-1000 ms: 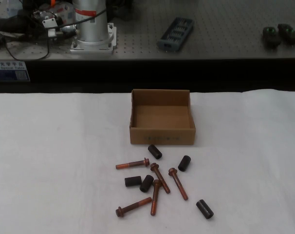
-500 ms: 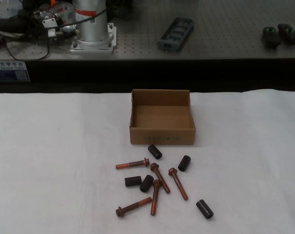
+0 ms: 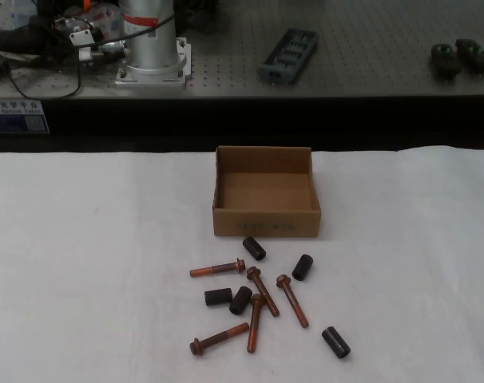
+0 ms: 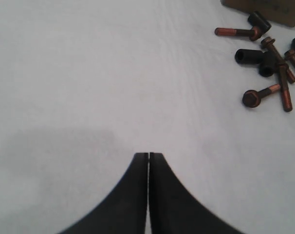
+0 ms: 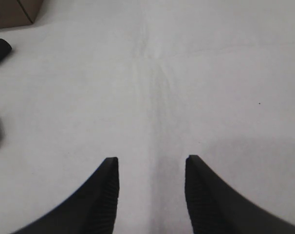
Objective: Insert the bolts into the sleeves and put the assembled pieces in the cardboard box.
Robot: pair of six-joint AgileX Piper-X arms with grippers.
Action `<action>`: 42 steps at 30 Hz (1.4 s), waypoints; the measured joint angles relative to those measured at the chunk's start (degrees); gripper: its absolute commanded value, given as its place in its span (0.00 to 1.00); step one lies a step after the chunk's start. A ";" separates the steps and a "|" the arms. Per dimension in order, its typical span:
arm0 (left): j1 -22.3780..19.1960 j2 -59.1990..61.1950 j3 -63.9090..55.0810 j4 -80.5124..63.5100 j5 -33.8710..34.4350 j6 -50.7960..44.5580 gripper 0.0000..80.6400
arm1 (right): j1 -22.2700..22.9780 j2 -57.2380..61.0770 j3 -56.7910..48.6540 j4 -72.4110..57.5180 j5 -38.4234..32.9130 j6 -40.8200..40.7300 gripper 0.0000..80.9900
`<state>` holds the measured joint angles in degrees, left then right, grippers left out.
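Several copper-coloured bolts (image 3: 255, 321) and black sleeves (image 3: 240, 300) lie scattered on the white cloth in front of the open cardboard box (image 3: 266, 216). One sleeve (image 3: 335, 342) lies apart at the near right. My left gripper (image 4: 148, 155) is shut with nothing in it, hovering over bare cloth well to the left of the pile; bolts (image 4: 262, 95) and several sleeves (image 4: 248, 56) show at its view's edge. My right gripper (image 5: 151, 160) is open over bare cloth to the right of the pile, with a sleeve (image 5: 0, 51) and a corner of the box (image 5: 16, 10) off to its side.
Behind the cloth runs a dark perforated bench with a silver arm base (image 3: 152, 44), a grey ribbed block (image 3: 287, 54) and two dark round parts (image 3: 460, 56). Wide bare cloth (image 3: 82, 263) stretches on both sides of the pile.
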<state>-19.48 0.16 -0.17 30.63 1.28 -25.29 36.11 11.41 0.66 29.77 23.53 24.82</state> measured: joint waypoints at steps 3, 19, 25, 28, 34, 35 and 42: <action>0.00 0.00 0.00 0.00 0.00 -9.53 0.01 | 0.00 0.00 0.00 0.00 0.00 0.00 0.41; 0.00 0.00 0.00 -0.14 0.00 -18.49 0.01 | 0.00 0.00 0.00 -3.54 0.00 0.53 0.41; 0.00 0.00 0.00 -0.14 0.24 -18.63 0.01 | 0.00 0.00 0.00 -3.51 0.00 6.06 0.41; 0.00 0.00 0.00 -0.14 0.41 -18.63 0.01 | 0.00 0.00 0.00 -3.51 0.00 6.42 0.41; 0.00 0.00 0.00 -0.14 0.39 -18.63 0.01 | 0.00 0.00 0.00 -3.51 0.00 6.40 0.41; 0.00 0.00 0.00 -0.14 0.39 -18.63 0.01 | 0.00 0.00 0.00 -3.51 0.00 6.40 0.41; 0.00 0.00 0.00 -0.32 2.30 -18.63 0.03 | 0.00 0.00 0.00 -3.51 -1.10 6.40 0.41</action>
<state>-19.48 0.16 -0.17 30.32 3.58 -43.91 36.11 11.41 0.66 26.26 22.43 31.22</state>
